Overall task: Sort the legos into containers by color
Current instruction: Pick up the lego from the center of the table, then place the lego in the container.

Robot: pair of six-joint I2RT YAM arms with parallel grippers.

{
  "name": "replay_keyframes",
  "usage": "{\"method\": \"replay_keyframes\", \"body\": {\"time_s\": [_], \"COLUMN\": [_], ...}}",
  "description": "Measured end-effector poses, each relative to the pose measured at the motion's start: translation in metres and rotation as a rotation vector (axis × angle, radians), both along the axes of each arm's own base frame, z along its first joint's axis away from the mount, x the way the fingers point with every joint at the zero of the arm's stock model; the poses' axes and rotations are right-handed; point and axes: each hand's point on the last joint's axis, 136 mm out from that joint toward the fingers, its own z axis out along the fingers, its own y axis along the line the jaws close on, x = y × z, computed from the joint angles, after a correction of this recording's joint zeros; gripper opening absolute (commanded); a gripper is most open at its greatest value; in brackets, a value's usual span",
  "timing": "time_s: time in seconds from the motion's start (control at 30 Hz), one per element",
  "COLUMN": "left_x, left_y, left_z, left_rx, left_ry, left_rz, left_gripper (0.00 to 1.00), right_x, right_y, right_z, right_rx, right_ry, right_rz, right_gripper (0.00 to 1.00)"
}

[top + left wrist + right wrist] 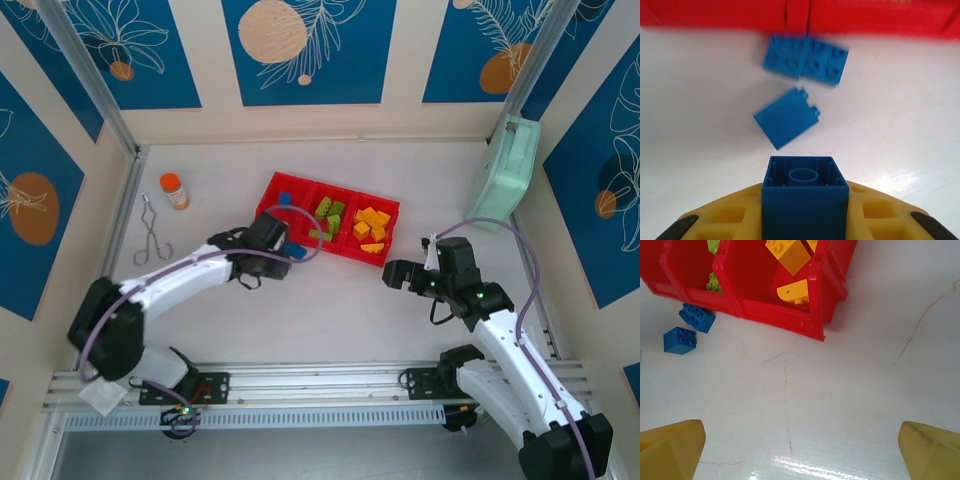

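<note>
Left wrist view: fingers (725,217) pinch a blue brick (805,200), partly cropped.

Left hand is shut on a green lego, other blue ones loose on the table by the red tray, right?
No: the lego in the left hand is blue, not green; the left wrist view shows it. The rest holds.
</note>
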Motion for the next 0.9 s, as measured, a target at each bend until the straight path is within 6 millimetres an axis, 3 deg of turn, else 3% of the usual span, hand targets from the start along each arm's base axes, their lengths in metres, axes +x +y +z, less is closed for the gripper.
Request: {"method": "replay_keyframes", "body": {"time_s": [0.1,0.2,0.27,0.33,0.43,0.57,0.77,0.9], "left_x": [0.028,0.064,0.087,0.11,0.142,0.174,0.185,0.188], "left_y": [0.014,0.024,0.025,0.021,0.011,-0.003,-0.017,-0.028], "left_z": [0.058,0.103,0.119,0.122,0.107,0.067,0.009,-0.017], "left_rx": [-0.059,-0.08,-0.076,-0.066,-0.045,-0.007,0.007,-0.027], "left_ry": [-0.127,-0.22,-0.248,-0.252,-0.213,-0.134,-0.016,0.033], "left_rz": [0.062,0.109,0.122,0.124,0.123,0.115,0.094,0.085], "left_gripper": [0.3,0.31,0.31,0.3,0.32,0.32,0.32,0.33], "right_x": [0.0,0.0,0.0,0.0,0.0,0.0,0.0,0.001], "right_y": [0.0,0.0,0.0,0.0,0.0,0.0,0.0,-0.001], "right_z": [0.0,0.0,0.0,0.0,0.0,0.0,0.0,-0.001], "right_rx": [0.0,0.0,0.0,0.0,0.0,0.0,0.0,-0.001], "right_ry": [0.0,0.0,0.0,0.0,0.0,0.0,0.0,0.006], "right_rz": [0.0,0.0,0.0,0.0,0.0,0.0,-0.001,-0.003], "right_gripper": [0.99,0.99,0.99,0.99,0.99,0.99,0.99,0.99]}}
